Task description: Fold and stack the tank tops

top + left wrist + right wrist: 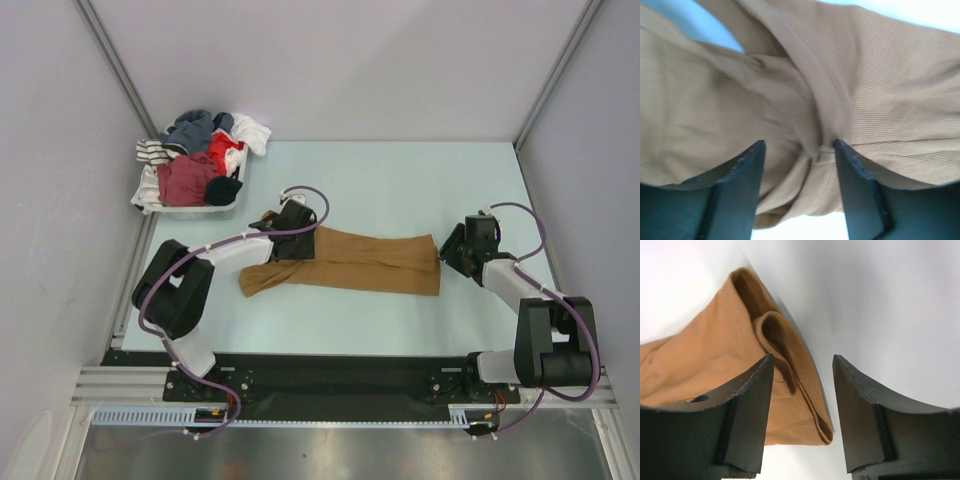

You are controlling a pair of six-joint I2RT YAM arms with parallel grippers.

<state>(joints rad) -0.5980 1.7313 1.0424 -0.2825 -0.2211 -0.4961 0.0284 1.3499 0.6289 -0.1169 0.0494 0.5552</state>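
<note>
Tan-brown tank top lies stretched on the tabletop: soft, light, limp cloth. My left tool and right tool stand spread, pinching nothing; I'd pinch end edges.

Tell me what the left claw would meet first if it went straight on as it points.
The left claw would meet the tan tank top, at its bunched folds; it seems close, but depth is unclear.
</note>
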